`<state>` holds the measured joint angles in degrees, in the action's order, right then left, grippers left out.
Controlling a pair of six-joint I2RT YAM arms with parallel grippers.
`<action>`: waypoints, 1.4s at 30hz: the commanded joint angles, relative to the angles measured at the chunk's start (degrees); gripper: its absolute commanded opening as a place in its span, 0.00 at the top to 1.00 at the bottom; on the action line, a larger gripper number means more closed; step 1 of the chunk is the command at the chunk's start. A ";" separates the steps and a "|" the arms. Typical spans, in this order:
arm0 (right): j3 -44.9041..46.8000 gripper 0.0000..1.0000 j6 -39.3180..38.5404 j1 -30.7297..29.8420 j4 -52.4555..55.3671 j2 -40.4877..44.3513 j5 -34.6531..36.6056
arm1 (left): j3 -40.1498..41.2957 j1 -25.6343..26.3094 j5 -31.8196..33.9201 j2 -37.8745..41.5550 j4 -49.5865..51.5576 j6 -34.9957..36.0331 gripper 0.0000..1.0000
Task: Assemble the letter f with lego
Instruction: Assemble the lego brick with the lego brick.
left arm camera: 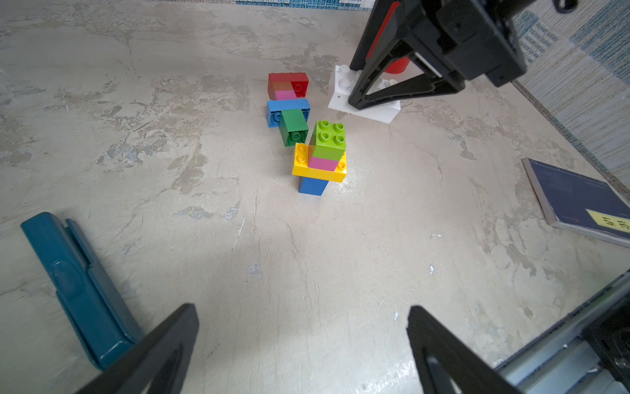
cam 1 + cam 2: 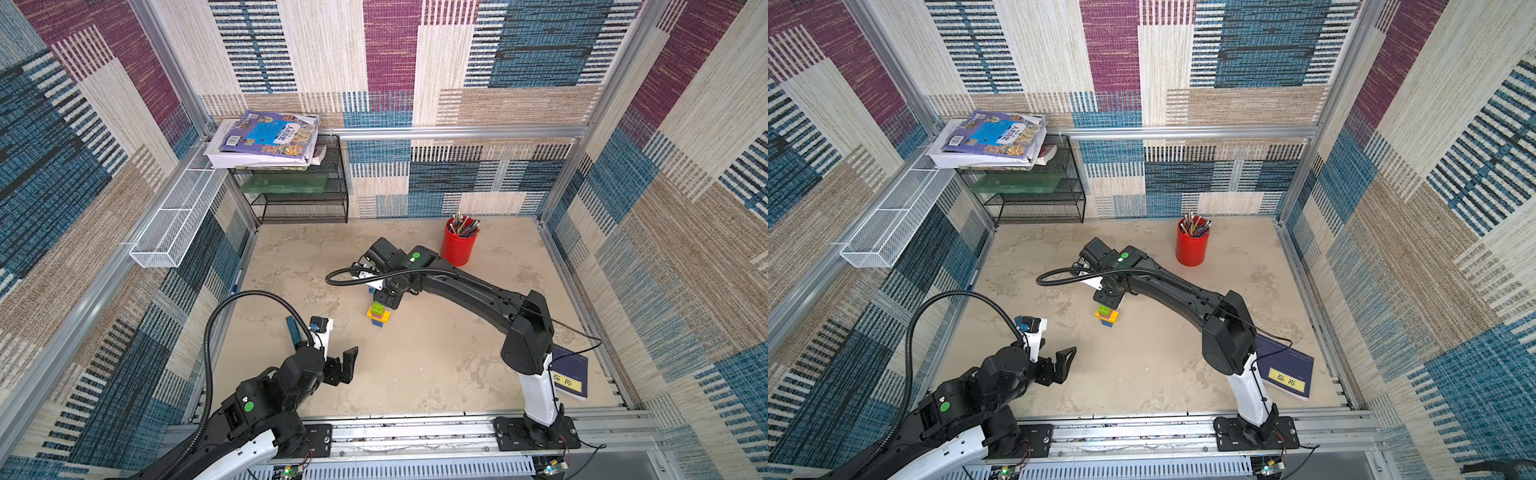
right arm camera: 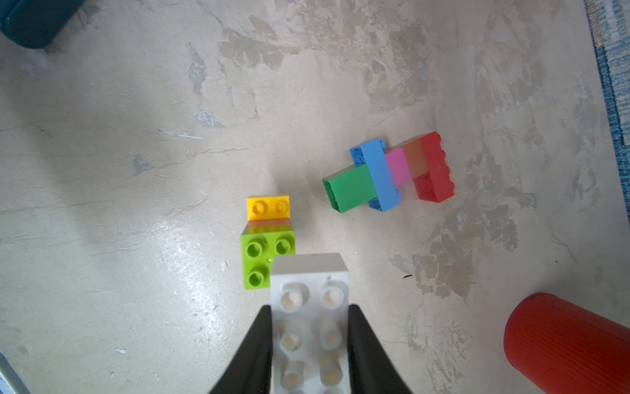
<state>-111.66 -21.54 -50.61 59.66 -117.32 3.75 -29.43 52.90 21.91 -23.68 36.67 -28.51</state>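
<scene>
Gripping a long white brick (image 3: 308, 273) in the right claw (image 3: 310, 307): eight studs in two rows, long axis straight out along the fingers (image 3: 254, 348), free end jutting past the tips, studs facing the wrist camera. Closed partway, pressed flat against the brick's two long sides.

Just past the jutting end: an upright stack (image 3: 267, 245) of lego, long axis vertical, studs up, with blue at the foot, yellow laid crosswise, then pink, lime green on top. Hides one corner of that lime top in the right wrist view; touching or not, cannot tell.

Farther out beyond the tips and off to one side: a joined strip (image 3: 388, 172) lying on the table (image 3: 136, 102), green, blue, pink, orange, red in a row, green end toward the claw, red end and its studs pointing away.

On the far side of the stack from the right claw, well apart: the left claw (image 1: 302, 308), spread wide, empty, facing the stack.
</scene>
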 commanded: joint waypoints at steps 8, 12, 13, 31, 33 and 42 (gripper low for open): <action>-1.58 0.74 -1.57 -1.11 1.68 -1.90 -2.98 | 0.43 -0.02 0.24 0.05 -1.42 -0.49 0.01; -1.80 0.74 -1.63 -1.29 1.82 -2.26 -3.23 | 0.43 -0.03 0.24 0.12 -1.33 -0.49 0.01; -1.81 0.74 -1.58 -1.33 1.77 -2.30 -3.21 | 0.45 -0.08 0.24 0.08 -1.34 -0.49 0.01; -2.60 0.74 -1.74 -1.23 1.80 -3.70 -2.60 | 1.06 -0.01 0.46 0.13 -1.45 -0.58 0.01; -2.64 0.74 -1.75 -1.15 2.03 -3.93 -2.54 | 1.04 -0.08 0.50 0.12 -1.42 -0.58 0.01; -2.26 0.74 -1.65 -0.79 2.37 -4.26 -2.72 | 1.22 -0.04 0.59 0.13 -1.34 -0.52 0.01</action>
<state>-113.84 -23.16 -51.40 61.52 -121.36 1.10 -28.29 52.90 22.09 -23.59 36.67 -28.51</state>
